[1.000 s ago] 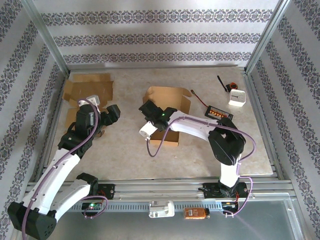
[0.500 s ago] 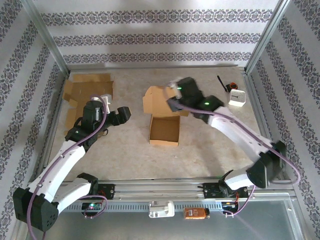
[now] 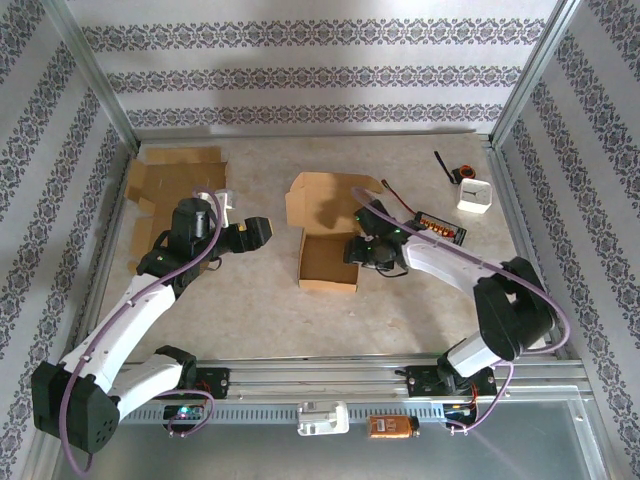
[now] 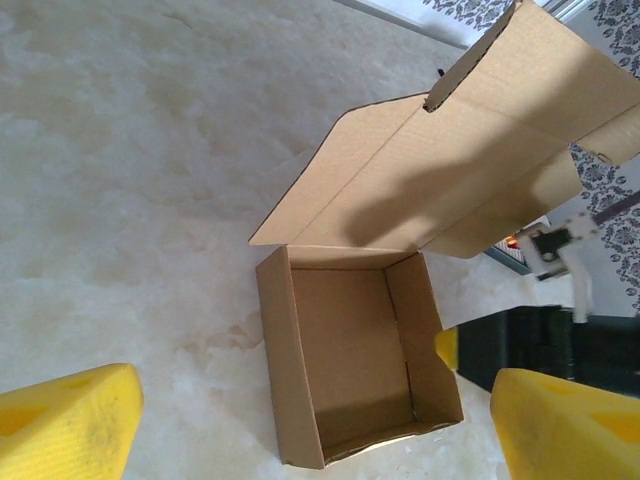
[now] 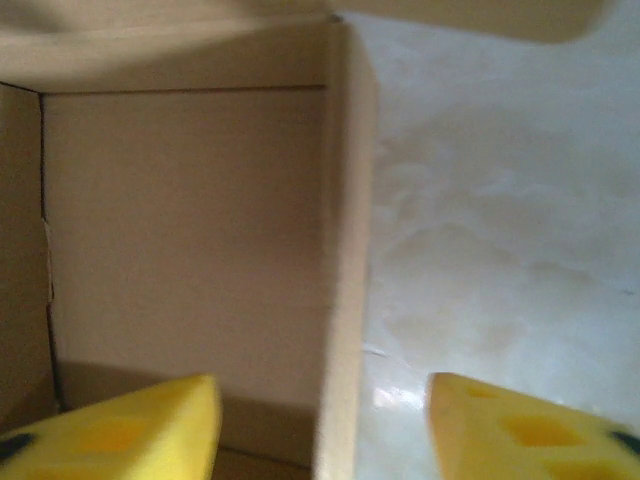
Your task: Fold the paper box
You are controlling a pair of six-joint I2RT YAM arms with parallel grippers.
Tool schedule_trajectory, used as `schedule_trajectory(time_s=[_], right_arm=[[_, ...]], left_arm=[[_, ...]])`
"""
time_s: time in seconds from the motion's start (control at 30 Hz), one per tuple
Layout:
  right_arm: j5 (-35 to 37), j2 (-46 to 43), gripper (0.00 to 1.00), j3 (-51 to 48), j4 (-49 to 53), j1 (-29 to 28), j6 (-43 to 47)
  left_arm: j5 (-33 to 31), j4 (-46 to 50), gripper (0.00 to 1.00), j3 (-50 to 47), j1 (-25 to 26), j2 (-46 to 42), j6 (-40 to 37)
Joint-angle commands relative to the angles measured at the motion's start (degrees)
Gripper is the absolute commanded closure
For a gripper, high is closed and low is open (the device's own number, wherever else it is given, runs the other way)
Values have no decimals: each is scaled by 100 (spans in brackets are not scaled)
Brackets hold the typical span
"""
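The paper box [image 3: 328, 262] is brown cardboard and stands in the middle of the table, its tray upright and its lid [image 3: 330, 198] folded open at the back. In the left wrist view the box [image 4: 350, 350] lies below and ahead with its inside bare. My left gripper [image 3: 256, 232] hovers left of the box, open and holding nothing, its yellow fingers [image 4: 60, 425] wide apart. My right gripper [image 3: 360, 250] is open astride the tray's right wall [image 5: 340, 300]. One yellow finger [image 5: 130, 430] is inside the tray, the other is outside, and a gap shows on each side of the wall.
Flat cardboard sheets [image 3: 175, 180] lie at the back left. At the back right sit a white cube [image 3: 474, 195], a black board with orange parts [image 3: 440, 225] and a thin black tool [image 3: 445, 165]. Metal frame rails border the table [image 3: 250, 300].
My right arm swung from the box's left, up over the lid, then down onto the tray's right wall. My left gripper moved right, closer to the box.
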State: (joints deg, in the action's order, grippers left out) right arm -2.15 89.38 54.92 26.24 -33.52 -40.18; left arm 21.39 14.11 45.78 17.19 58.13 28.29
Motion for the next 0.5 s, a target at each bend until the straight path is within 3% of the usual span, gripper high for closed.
schedule_trajectory(time_s=[0.0, 0.1, 0.2, 0.47], right_arm=[[516, 356, 57, 267, -540, -317, -162], [986, 741, 68, 477, -772, -496, -152], [1298, 1125, 72, 800, -909, -646, -15], [1684, 1677, 71, 1405, -986, -805, 1087]], left_arm=[[-67, -54, 10, 121, 41, -128, -154], [-248, -9, 10, 91, 39, -157, -45], [-545, 109, 10, 82, 41, -177, 124], [-1021, 390, 10, 133, 43, -144, 247]])
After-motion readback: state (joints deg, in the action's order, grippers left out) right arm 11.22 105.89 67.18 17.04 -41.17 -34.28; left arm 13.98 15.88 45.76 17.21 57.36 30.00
